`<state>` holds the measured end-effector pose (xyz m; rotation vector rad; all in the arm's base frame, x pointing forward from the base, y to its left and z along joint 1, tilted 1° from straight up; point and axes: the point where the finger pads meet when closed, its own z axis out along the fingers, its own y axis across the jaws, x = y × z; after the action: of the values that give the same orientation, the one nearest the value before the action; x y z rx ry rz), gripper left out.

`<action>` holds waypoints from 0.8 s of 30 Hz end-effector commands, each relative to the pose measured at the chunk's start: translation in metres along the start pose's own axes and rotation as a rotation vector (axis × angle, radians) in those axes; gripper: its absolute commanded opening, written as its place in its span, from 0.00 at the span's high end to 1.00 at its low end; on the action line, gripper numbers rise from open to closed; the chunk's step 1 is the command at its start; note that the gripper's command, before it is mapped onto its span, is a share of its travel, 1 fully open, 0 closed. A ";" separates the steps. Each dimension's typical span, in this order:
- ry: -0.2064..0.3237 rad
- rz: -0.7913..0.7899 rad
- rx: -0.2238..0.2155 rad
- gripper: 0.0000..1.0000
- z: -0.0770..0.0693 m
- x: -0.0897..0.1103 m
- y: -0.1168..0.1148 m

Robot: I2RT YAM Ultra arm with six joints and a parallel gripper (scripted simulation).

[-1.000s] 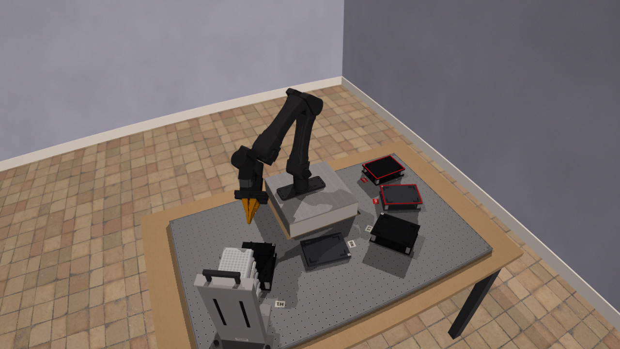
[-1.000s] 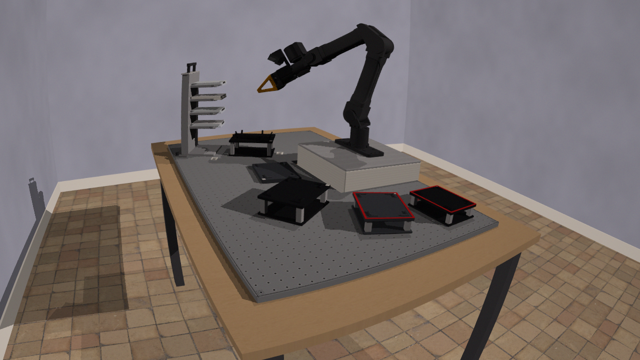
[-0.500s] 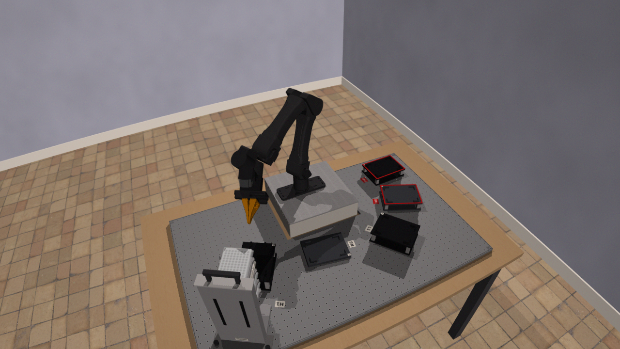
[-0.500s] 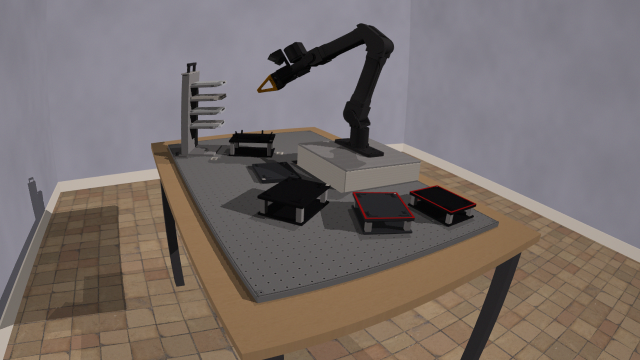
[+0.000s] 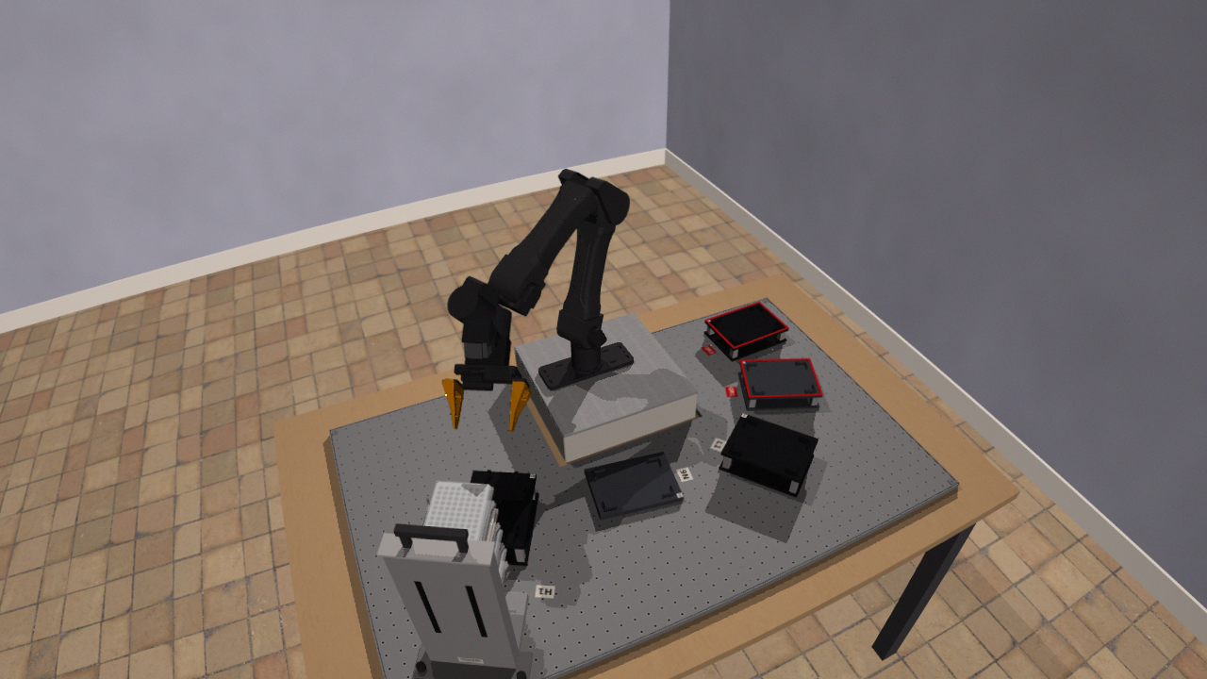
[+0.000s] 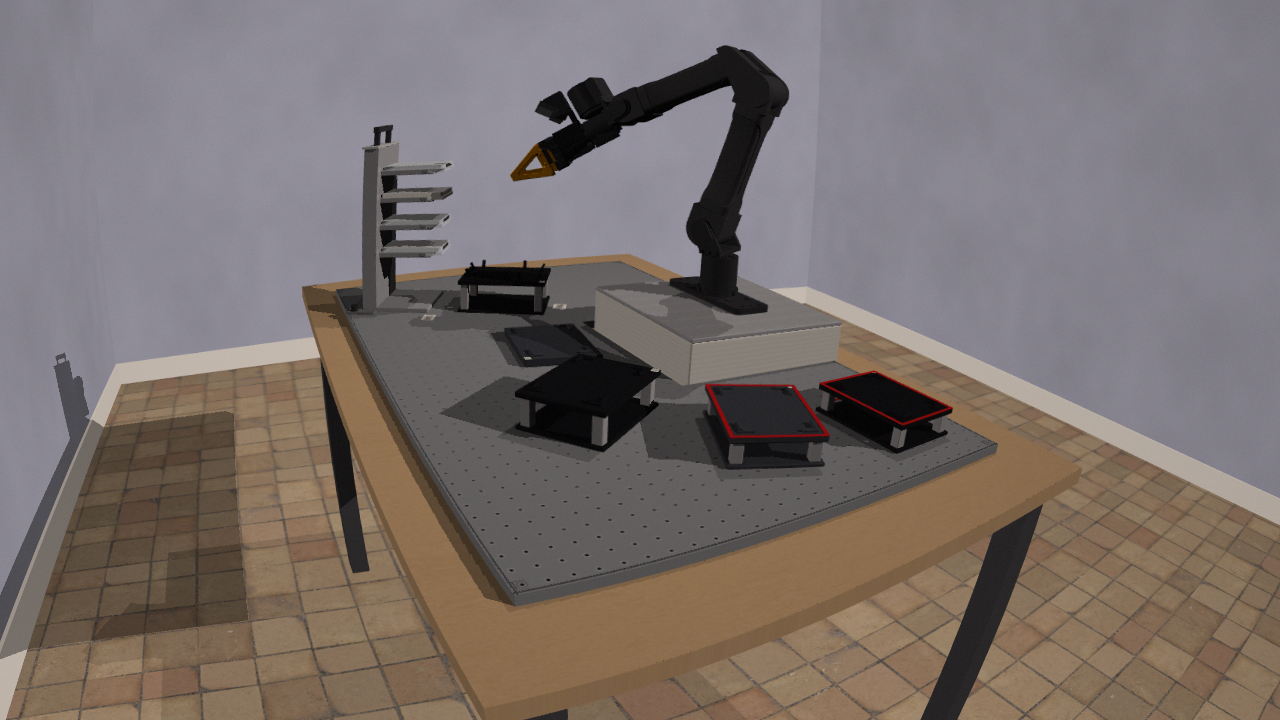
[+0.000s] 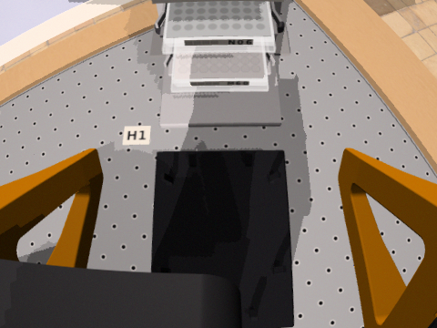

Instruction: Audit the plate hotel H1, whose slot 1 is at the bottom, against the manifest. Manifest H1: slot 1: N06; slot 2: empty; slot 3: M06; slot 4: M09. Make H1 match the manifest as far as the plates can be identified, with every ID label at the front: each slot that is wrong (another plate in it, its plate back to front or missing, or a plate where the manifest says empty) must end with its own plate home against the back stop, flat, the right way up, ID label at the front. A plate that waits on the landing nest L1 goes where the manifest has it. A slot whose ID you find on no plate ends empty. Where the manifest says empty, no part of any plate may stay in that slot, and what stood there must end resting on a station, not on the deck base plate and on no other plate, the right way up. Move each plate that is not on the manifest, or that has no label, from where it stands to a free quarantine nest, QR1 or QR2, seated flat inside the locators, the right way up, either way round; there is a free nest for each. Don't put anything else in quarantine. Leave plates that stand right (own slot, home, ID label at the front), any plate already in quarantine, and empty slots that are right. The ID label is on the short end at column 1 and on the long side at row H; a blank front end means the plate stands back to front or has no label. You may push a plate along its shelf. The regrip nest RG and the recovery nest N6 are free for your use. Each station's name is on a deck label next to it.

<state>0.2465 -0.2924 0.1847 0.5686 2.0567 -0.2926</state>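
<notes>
The grey hotel H1 (image 5: 451,590) (image 6: 374,232) stands at the table's far end from the red nests. A white plate (image 5: 458,506) shows at its top. In the wrist view an upper plate (image 7: 218,27) has front label N06; a lower plate (image 7: 220,68) has a front label starting with M, its digits unclear. Other slots' contents are unclear. My gripper (image 5: 484,428) (image 6: 513,178) (image 7: 220,162) is wide open and empty, raised in front of the hotel. The landing nest L1 (image 5: 769,447) (image 6: 586,383) and two red-rimmed quarantine nests (image 5: 747,324) (image 5: 780,378) (image 6: 886,396) (image 6: 765,411) hold no plate.
A raised black nest (image 5: 510,498) (image 6: 503,275) (image 7: 218,205) with upright locators stands just in front of the hotel. The low nest N6 (image 5: 633,485) (image 6: 550,344) lies between it and L1. The arm's grey base block (image 5: 624,405) (image 6: 716,331) stands beside them.
</notes>
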 end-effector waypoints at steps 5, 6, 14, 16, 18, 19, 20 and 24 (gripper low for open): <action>-0.057 -0.039 -0.001 0.00 -0.023 -0.043 0.004; -0.057 -0.039 -0.001 0.00 -0.023 -0.043 0.004; -0.056 -0.039 0.001 0.00 -0.038 -0.065 0.004; -0.056 -0.039 0.001 0.00 -0.042 -0.071 0.004; -0.054 -0.037 0.000 0.00 -0.043 -0.073 0.004; -0.054 -0.037 0.000 0.00 -0.043 -0.073 0.004; -0.054 -0.037 0.000 0.00 -0.043 -0.073 0.004; -0.053 -0.036 0.000 0.00 -0.043 -0.073 0.004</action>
<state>0.2480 -0.2945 0.2489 0.5564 2.0434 -0.3058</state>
